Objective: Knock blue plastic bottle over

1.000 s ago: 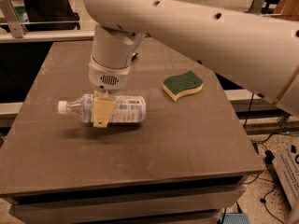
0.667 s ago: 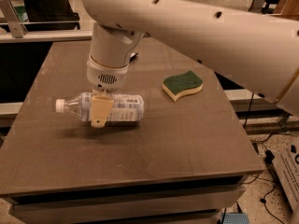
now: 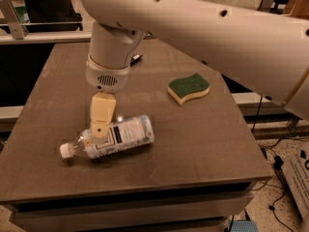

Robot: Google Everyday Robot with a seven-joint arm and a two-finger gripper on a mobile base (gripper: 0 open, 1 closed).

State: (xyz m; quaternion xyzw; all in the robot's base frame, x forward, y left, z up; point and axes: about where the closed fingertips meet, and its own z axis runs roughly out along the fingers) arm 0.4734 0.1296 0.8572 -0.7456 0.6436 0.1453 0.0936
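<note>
blue plastic bottle (image 3: pixel 120 135) lying on its side at the front left of the surface (image 3: pixel 203 144), hand (image 3: pixel 100 129) low over its neck end, gripper open and not holding it; a straight upward retreat likely avoids rolling it.

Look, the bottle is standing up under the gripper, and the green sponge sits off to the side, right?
No. The camera view shows the blue plastic bottle lying on its side, not standing. The gripper is over it, and the green sponge sits off to the side.
</note>
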